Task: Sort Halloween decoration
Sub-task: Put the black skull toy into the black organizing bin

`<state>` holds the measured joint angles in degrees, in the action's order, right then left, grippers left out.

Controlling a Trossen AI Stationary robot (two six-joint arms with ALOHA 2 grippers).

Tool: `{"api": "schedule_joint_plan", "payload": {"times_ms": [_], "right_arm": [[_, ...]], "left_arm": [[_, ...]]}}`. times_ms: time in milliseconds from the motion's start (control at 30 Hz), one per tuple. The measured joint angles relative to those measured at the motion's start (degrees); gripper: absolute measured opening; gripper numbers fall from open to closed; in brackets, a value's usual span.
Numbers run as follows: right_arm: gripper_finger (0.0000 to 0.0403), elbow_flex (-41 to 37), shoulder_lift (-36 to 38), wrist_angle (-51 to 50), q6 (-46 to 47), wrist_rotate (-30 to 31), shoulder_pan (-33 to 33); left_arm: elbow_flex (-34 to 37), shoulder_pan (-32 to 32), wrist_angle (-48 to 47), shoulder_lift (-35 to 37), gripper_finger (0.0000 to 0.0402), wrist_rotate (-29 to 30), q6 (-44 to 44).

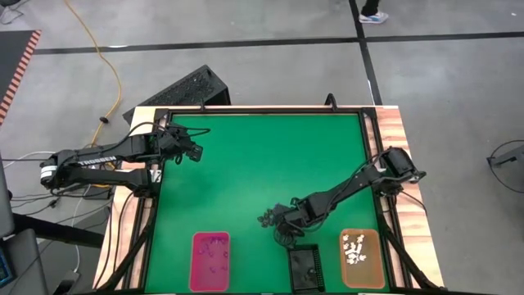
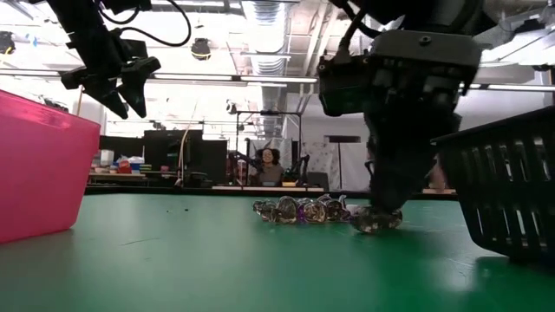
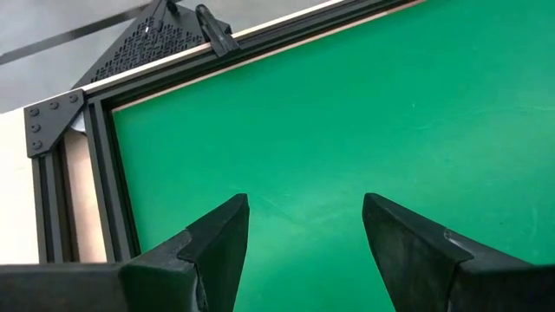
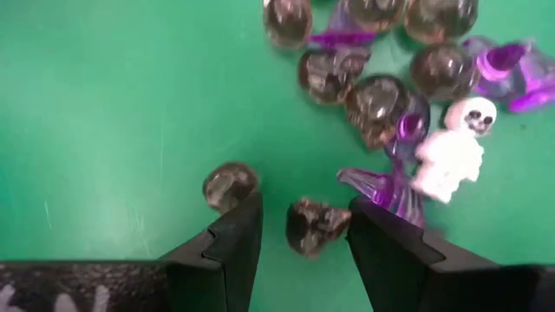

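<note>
Right gripper (image 4: 299, 238) sits low over the heap, fingers apart, with one smoky translucent plastic skull trinket (image 4: 316, 225) squarely between them (not clamped yet). Left gripper (image 3: 303, 234) hangs open far off, so it's the right arm's grab.

Matt green counter (image 1: 262, 164) with wood-look edging, glossy translucent smoky and purple plastic trinkets (image 4: 381, 95), an opaque white plastic skeleton (image 4: 451, 152), matt black gripper fingers (image 4: 230, 251), smooth pink plastic tray (image 2: 39, 165)
</note>
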<state>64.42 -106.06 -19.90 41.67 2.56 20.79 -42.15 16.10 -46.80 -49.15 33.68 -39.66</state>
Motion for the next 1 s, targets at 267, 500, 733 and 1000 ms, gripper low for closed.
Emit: {"api": "schedule_joint_plan", "payload": {"times_ms": [267, 500, 733, 1000], "right_arm": [[0.0173, 0.0, 0.0, -0.1, -0.2, 0.2, -0.7], [0.0124, 0.0, 0.0, -0.4, -0.1, 0.3, -0.6], [0.0121, 0.0, 0.0, -0.4, -0.1, -0.8, -0.6], [0.0121, -0.1, 1.7, -0.8, 0.3, -2.6, -0.6]], "left_arm": [[0.0, 0.0, 0.0, 0.0, 0.0219, 0.1, 0.0], [0.0, 0.0, 0.0, 0.0, 0.0219, 0.1, 0.0], [0.0, 0.0, 0.0, 0.0, 0.0219, 0.1, 0.0], [0.0, 0.0, 0.0, 0.0, 0.0219, 0.1, 0.7]]}}
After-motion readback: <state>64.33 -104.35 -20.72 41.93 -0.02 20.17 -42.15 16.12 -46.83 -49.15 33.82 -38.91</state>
